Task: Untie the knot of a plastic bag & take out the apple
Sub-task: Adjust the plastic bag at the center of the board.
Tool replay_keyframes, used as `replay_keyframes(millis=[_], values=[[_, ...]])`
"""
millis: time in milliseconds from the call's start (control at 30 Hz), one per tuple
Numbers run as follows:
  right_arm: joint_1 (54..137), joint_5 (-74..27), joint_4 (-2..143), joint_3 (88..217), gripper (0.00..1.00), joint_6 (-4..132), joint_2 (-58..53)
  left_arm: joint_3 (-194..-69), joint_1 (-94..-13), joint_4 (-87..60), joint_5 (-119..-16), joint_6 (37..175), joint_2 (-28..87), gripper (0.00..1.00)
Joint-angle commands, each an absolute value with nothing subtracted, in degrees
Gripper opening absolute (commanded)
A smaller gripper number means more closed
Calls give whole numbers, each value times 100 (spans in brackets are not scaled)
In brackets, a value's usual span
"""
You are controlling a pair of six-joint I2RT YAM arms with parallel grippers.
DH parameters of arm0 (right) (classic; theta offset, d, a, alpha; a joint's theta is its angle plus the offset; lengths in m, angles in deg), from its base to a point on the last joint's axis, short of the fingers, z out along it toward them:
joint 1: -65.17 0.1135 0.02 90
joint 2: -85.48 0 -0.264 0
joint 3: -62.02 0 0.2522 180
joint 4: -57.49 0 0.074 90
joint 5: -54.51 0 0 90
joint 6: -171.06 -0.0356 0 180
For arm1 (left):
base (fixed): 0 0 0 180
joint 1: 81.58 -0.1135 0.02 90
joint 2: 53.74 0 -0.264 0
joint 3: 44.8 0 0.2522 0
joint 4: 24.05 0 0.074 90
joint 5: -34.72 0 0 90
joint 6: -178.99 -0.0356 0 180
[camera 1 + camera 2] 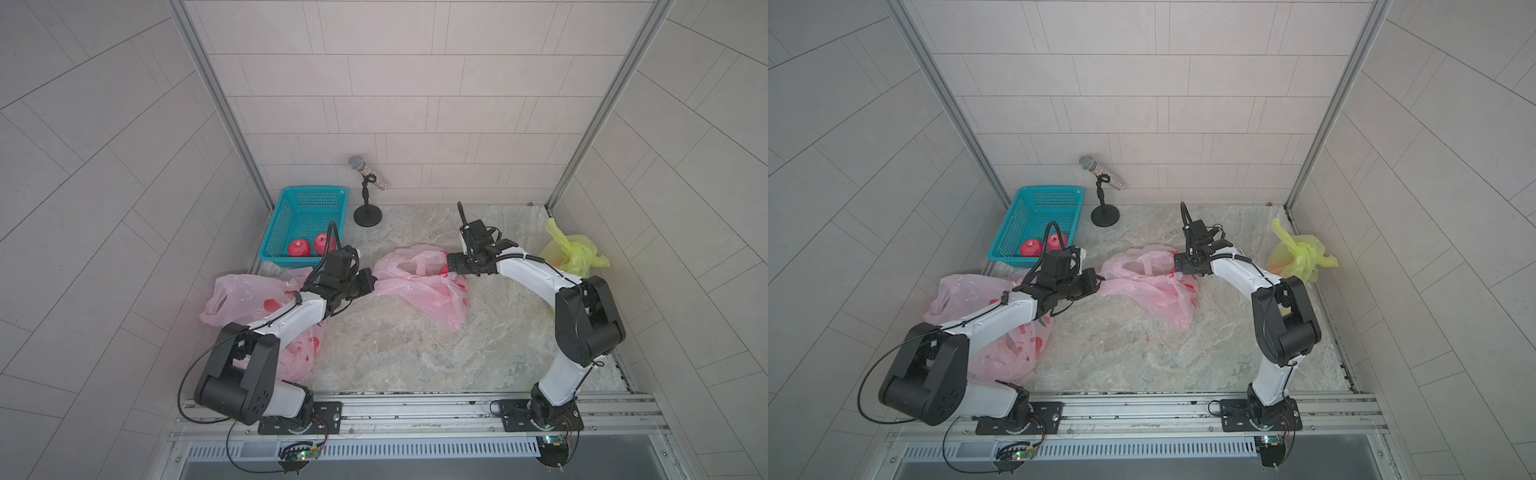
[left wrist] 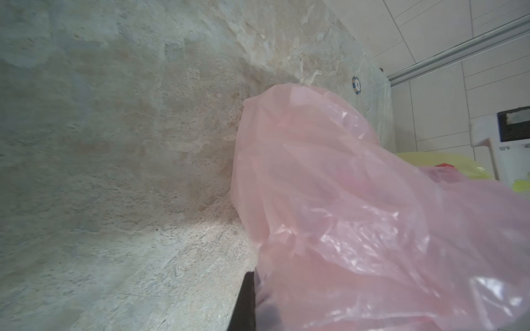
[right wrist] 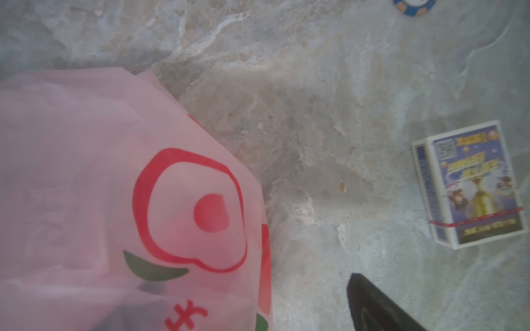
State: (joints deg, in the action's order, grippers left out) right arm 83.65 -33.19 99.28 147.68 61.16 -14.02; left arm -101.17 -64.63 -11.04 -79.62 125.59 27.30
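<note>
Table (image 1: 415, 353), marbled stone finish, walled on three sides with pale tile. Pink plastic bag (image 1: 415, 282), printed with red fruit and green leaves, lying crumpled at mid-table between the two arms, handles loose on its far side. Left gripper (image 1: 371, 282): clamped tight on the bag's left end, film bunched at its tip. Right gripper (image 1: 449, 266): at the bag's right end, jaws spread wide; in the right wrist view one black finger (image 3: 375, 306) stands over bare stone clear of the bag, the opposite finger veiled by pink film. Teal mesh basket (image 1: 279, 224), far left corner, just behind the left wrist, holding two red apples (image 1: 299, 248). Whether an apple sits inside the bag cannot be told. Heap of further pink bags (image 1: 237, 295), near left, partly under the left arm. Yellow bag (image 1: 571, 249), knotted, far right edge behind the right arm. Microphone (image 1: 368, 170) on a black stand, back wall. Printed card box (image 3: 470, 183) and blue-and-white chip (image 3: 414, 5), flat on the stone, well apart from the bag.
</note>
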Motion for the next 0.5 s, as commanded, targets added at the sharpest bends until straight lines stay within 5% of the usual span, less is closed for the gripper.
replay_keyframes(millis=[0, 167, 467], values=[[7875, -3320, 10244, 14553, 100, 6074, -1246, -10261, -6906, -195, -7313, 12230, 2778, 2], [7426, -2381, 10088, 14207, 98, 6035, -1399, -10114, -7203, -348, -7416, 12273, 2813, 2], [7248, -2240, 9841, 14003, 99, 6027, -1755, -9880, -7188, -1028, -7687, 12260, 3284, 4]])
